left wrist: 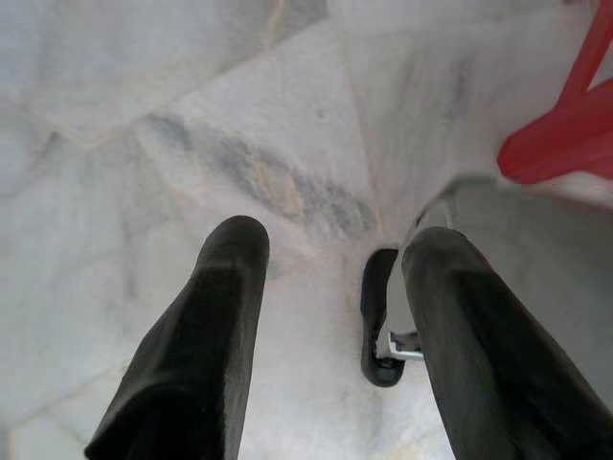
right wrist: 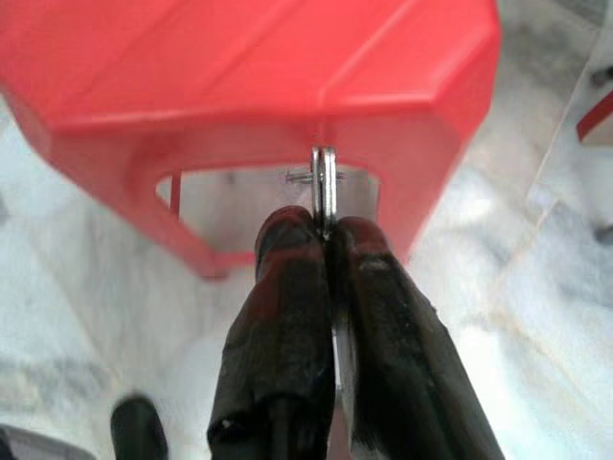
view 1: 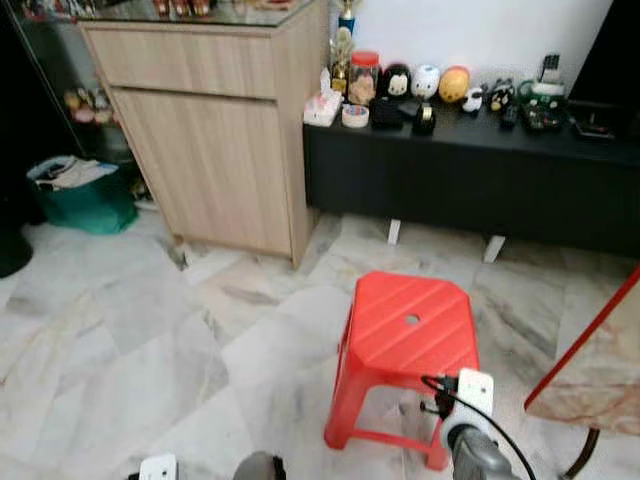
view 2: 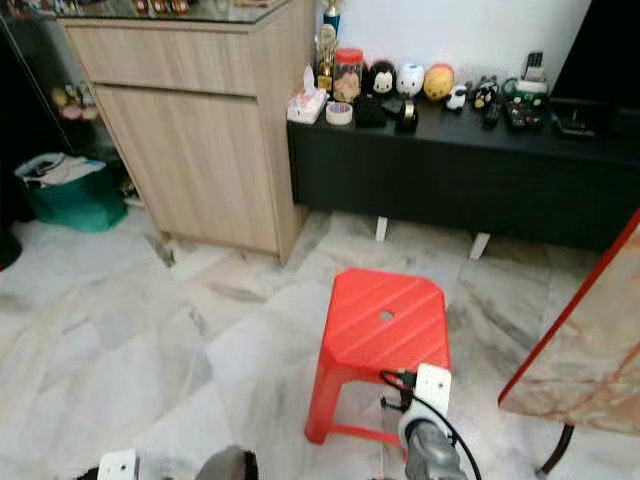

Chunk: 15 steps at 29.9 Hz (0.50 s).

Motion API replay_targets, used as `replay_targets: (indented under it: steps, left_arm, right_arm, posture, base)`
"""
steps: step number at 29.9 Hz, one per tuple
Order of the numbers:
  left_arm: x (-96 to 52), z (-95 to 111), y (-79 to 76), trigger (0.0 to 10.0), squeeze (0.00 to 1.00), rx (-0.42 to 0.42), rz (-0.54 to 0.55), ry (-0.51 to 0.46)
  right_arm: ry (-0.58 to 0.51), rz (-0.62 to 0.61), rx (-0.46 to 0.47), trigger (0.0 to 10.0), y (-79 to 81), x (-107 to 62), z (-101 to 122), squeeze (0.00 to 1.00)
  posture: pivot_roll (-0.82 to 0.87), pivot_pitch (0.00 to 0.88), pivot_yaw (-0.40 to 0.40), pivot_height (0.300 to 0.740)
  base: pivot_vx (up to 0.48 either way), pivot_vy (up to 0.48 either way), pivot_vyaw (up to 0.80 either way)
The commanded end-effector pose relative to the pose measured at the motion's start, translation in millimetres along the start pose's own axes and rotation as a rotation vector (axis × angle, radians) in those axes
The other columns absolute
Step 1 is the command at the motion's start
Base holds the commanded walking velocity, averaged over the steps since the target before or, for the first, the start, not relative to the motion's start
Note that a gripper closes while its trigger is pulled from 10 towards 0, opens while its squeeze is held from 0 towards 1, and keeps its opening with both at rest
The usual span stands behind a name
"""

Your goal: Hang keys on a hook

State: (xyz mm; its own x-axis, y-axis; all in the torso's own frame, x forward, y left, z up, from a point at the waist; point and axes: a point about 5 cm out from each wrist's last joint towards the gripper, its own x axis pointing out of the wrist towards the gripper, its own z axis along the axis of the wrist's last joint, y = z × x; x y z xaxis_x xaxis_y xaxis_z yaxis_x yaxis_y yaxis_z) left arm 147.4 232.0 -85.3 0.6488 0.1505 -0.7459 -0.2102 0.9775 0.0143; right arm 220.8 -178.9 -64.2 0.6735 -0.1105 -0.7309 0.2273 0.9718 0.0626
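stool [view 1: 410,330] before bench [view 1: 470,180], cabinet [view 1: 215,140] left

We see a marble floor [view 1: 120,330], wooden cabinet [view 1: 215,130], black low sideboard [view 1: 470,180], and red plastic stool [view 1: 408,340].

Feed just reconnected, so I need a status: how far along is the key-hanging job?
Done: the pickup looks complete. The right gripper is shut on a thin silver metal key ring, held in front of the red plastic stool.
In hand: carrying the ring; the left gripper is open over the marble floor.
Left: finding a hook and hanging the ring; I can't spot a hook.
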Motion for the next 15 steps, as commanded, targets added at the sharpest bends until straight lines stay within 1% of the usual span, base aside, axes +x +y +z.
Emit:
replay_targets:
  steps: [1, 3, 5, 7, 9, 12, 13, 15]
  left_arm:
    - [-1.3, -4.7, 1.0, 10.0, 0.00, 0.015, 0.005, 0.020]
    - [-1.2, -4.3, 0.8, 10.0, 0.00, 0.016, 0.004, 0.019]
    - [-0.9, -3.9, 0.9, 10.0, 0.00, 0.027, 0.004, 0.023]
    - [-0.8, -3.5, 0.8, 10.0, 0.00, 0.028, 0.002, 0.021]
    - [-0.6, -3.1, 0.7, 10.0, 0.00, 0.031, -0.001, 0.021]
    - [-0.4, -3.1, 0.9, 10.0, 0.00, 0.040, -0.009, 0.030]
    - [-0.4, -3.1, 0.9, 10.0, 0.00, 0.040, -0.009, 0.030]
    - [-0.6, -4.3, 1.6, 10.0, 0.00, 0.043, -0.009, 0.042]
  right_arm:
    - [0.032, -0.013, -0.027, 10.0, -4.5, -0.9, -5.7, 0.00]
    - [0.061, -0.011, -0.049, 10.0, -6.9, -2.3, -12.7, 0.00]
    - [0.116, -0.016, -0.067, 10.0, -12.3, -5.7, -26.9, 0.00]
    - [0.149, -0.021, -0.095, 10.0, -15.0, -7.7, -34.4, 0.00]
    - [0.189, -0.034, -0.086, 10.0, -19.7, -11.0, -44.8, 0.00]
    - [0.231, -0.038, -0.086, 10.0, -23.1, -14.3, -54.9, 0.00]
    - [0.231, -0.038, -0.086, 10.0, -23.1, -14.3, -54.9, 0.00]
    - [0.310, -0.030, -0.098, 10.0, -26.9, -20.2, -71.1, 0.00]
  posture:
    - [0.07, 0.006, -0.005, 0.730]
    - [0.06, 0.009, -0.005, 0.740]
    - [0.06, 0.015, -0.004, 0.740]
    - [0.06, 0.015, -0.004, 0.740]
    - [0.07, 0.016, -0.003, 0.740]
    - [0.06, 0.013, -0.002, 0.740]
    - [0.06, 0.013, -0.002, 0.740]
    - [0.06, 0.012, 0.000, 0.740]
  base:
    - [0.000, 0.000, 0.00]
    - [0.000, 0.000, 0.00]
    - [0.000, 0.000, 0.00]
    - [0.000, 0.000, 0.00]
    - [0.000, 0.000, 0.00]
    - [0.000, 0.000, 0.00]
    - [0.000, 0.000, 0.00]
    - [0.000, 0.000, 0.00]
